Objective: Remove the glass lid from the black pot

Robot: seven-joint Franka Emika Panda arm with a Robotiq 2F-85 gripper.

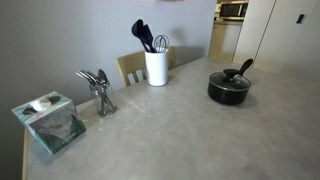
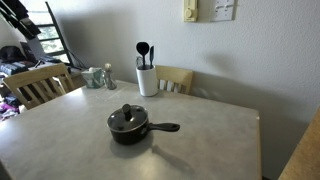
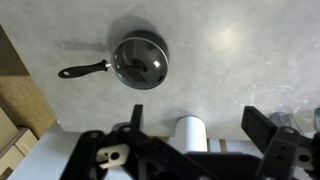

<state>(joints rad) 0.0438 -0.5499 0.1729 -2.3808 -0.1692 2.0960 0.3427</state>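
Your gripper (image 3: 195, 112) hangs above the mottled grey counter (image 2: 200, 150), jaws spread wide and empty. The round glass lid (image 3: 140, 58), metal-rimmed with a black knob, sits on the low black pot (image 2: 128, 133), mid-counter, well clear of every edge. The pot's long handle is free.

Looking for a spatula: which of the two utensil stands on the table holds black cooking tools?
The white cylindrical holder, with black tools sticking out of it; the other holds only silvery metal cutlery.
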